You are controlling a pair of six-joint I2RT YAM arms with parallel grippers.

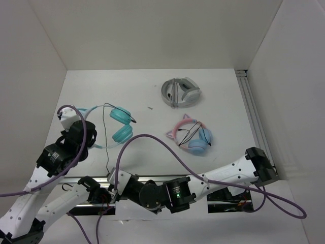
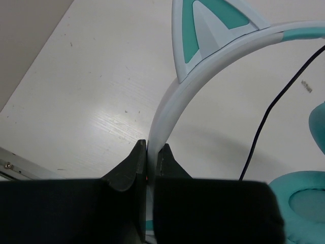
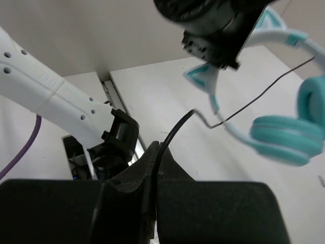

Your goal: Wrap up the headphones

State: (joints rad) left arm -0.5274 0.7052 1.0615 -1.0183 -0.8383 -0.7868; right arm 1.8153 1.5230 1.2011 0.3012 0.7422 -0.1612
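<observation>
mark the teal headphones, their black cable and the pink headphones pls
teal headphones (image 1: 122, 134): top external view, on the lower ear cup.
black cable (image 2: 256, 137): left wrist view, on its middle stretch.
pink headphones (image 1: 197, 147): top external view, on the pale blue ear cup.

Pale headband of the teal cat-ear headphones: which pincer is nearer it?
Left. The left pincer is clamped on the teal headphones' pale headband; the right pincer grips their thin black cable, apart from it.

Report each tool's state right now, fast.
Left tool: closed on the pale blue-white headband of the teal cat-ear headphones.
Right tool: closed on those headphones' thin black cable.
</observation>
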